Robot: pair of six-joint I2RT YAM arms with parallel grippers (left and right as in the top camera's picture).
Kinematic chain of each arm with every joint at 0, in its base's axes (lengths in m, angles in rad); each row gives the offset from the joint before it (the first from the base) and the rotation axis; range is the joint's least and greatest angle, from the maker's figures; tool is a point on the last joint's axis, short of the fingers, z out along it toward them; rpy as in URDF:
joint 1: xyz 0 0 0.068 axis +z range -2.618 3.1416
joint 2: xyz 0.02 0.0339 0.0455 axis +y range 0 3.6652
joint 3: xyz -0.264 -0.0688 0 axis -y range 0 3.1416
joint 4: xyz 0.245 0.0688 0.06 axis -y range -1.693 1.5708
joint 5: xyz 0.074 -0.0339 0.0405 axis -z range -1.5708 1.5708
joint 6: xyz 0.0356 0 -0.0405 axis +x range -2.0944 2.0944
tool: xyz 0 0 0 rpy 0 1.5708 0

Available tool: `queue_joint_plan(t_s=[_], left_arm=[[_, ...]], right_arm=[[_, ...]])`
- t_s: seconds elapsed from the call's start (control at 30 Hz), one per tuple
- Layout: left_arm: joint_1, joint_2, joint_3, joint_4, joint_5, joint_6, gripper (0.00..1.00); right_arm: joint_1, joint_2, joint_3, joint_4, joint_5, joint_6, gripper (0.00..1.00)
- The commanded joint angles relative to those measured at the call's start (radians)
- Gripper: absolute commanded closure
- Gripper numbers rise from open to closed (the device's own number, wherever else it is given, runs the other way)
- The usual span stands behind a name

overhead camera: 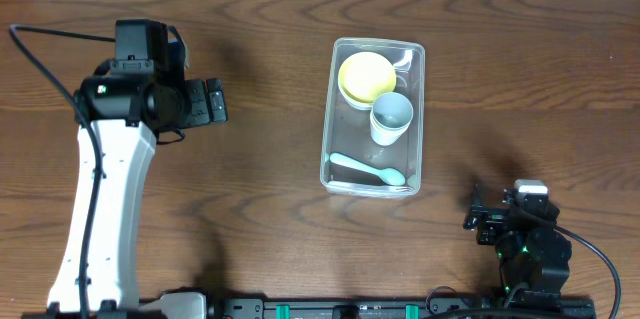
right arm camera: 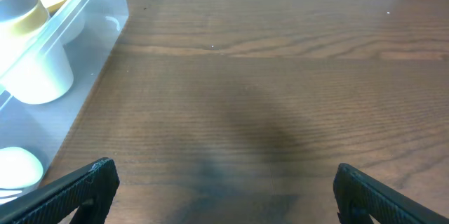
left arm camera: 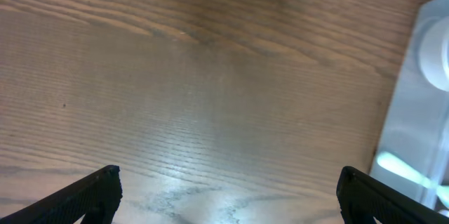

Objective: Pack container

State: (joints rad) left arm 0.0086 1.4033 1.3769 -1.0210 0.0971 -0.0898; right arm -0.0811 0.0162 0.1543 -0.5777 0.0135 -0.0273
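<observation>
The clear plastic container (overhead camera: 328,129) sits on the wooden surface (overhead camera: 270,199), right of centre in the overhead view, between the two arms and apart from both. Inside it a yellow bowl (overhead camera: 366,76) lies at the far end. A pale blue-grey cup (overhead camera: 391,117) stands just beside the bowl, and whether the two touch cannot be made out. A light spoon (overhead camera: 366,169) lies across the near end. A white edge shows under the yellow bowl, but it is hard to tell whether that is a second bowl. The left fingers (left arm camera: 98,190) stand wide apart with nothing between them. Only their dark tips show, in the bottom corners of the left wrist view, over bare wood. At that view's right edge the container is cut off and blurred, with a white round shape and the spoon's pale handle just discernible. The right fingers (right arm camera: 88,185) are likewise spread wide and empty, again with only the tips showing in the bottom corners of the right wrist view. There the container is cut off at the left edge, and through its cloudy wall the cup, the bowl's yellow rim and the spoon's rounded end show only in part. From overhead the right fingers are a small dark cluster near the lower right, too small to read, and the frame's bottom edge cuts off the arm behind them.
</observation>
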Motion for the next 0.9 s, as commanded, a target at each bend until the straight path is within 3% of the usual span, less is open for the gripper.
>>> queue_joint_plan(t_s=[0.0,0.27,0.63,0.87], left_arm=[[-0.007,-0.133,-0.025,-0.003,-0.008,-0.001,0.02],[-0.007,-0.488,-0.203,-0.009,-0.061,0.116,0.02],[-0.007,-0.968,-0.676,0.340,-0.060,0.167,0.02],[-0.007,-1.170,-0.904,0.475,-0.060,0.167,0.02]], right_arm=[[-0.004,-0.010,-0.005,0.003,-0.010,-0.011,0.01],[-0.004,-0.010,-0.005,0.003,-0.010,-0.011,0.01],[-0.004,-0.010,-0.005,0.003,-0.010,-0.011,0.01],[-0.004,-0.010,-0.005,0.003,-0.010,-0.011,0.01]])
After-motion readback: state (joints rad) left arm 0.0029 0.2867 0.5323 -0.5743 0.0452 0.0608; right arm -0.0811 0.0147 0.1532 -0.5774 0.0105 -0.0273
